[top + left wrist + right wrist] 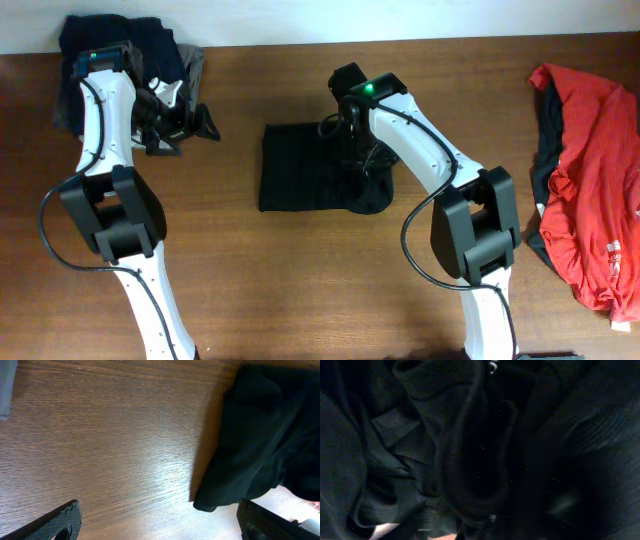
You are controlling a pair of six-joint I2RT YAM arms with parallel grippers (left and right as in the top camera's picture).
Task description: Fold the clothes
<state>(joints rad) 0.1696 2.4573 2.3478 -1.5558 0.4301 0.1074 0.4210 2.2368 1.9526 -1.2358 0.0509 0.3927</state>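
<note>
Handling note for the black garment [310, 165]: it lies mid-desk, folded to a rough rectangle, with a bunched lump at its right edge under the right gripper [353, 150]. The right wrist view is filled with creased black cloth and no jaws can be made out, so I cannot tell whether that gripper is open or gripping. The left gripper [190, 135] stands wide open and empty over bare desk [300, 300], left of the garment and beside a dark pile [120, 45]. A red garment [590, 170] lies well apart at the right. Judgement: the fabric is light and limp, and will sag and slide on the smooth wood. Pinch corners or hems through all layers, and lift low so the folds hold.
</note>
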